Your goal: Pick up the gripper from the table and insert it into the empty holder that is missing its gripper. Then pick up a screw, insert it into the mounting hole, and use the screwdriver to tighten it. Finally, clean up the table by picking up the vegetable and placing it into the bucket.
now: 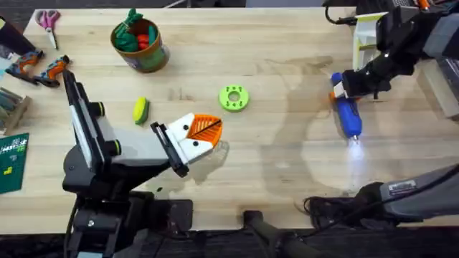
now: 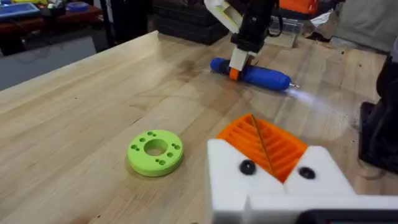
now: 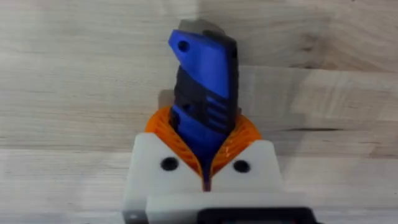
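The right gripper (image 1: pixel 341 87) clamps the screwdriver (image 1: pixel 348 115) near the tabletop's (image 1: pixel 287 172) right edge — the left gripper (image 1: pixel 204 134) is closed, empty.

The blue screwdriver (image 3: pixel 204 93) is seen lying on the pale wooden table (image 3: pixel 74 74), its dark grip panel turned toward the camera. Its near end is clamped by the right gripper (image 3: pixel 205 163), whose orange ribbed pads (image 3: pixel 239 140) are bowed outward around the body on both sides. Each white finger base is marked by one dark screw (image 3: pixel 168 164).
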`<state>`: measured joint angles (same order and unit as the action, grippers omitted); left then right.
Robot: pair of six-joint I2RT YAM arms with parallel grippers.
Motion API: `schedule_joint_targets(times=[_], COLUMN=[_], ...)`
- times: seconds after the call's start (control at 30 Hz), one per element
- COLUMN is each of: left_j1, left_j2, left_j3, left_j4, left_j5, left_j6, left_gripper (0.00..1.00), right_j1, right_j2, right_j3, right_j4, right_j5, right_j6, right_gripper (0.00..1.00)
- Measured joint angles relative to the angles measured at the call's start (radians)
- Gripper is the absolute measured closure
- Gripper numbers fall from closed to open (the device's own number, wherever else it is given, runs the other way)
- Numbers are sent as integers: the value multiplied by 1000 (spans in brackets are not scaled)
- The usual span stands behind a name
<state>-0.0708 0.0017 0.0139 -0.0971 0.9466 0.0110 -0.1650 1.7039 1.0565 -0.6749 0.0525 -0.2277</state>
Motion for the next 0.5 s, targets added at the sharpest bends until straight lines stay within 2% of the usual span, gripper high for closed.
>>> schedule_joint_targets(times=[0.27, 0.5], left_j1=[0, 0], left_j2=[0, 0], left_j3=[0, 0], left_j4=[0, 0], left_j5=[0, 0], left_j6=[0, 0], left_gripper=[996, 997], right_j1=[0, 0], right_j2=[-14, -141], right_j3=[0, 30], right_j4=[-22, -164], right_j5=[-14, -136], right_j6=[0, 6], right_gripper=[975, 975])
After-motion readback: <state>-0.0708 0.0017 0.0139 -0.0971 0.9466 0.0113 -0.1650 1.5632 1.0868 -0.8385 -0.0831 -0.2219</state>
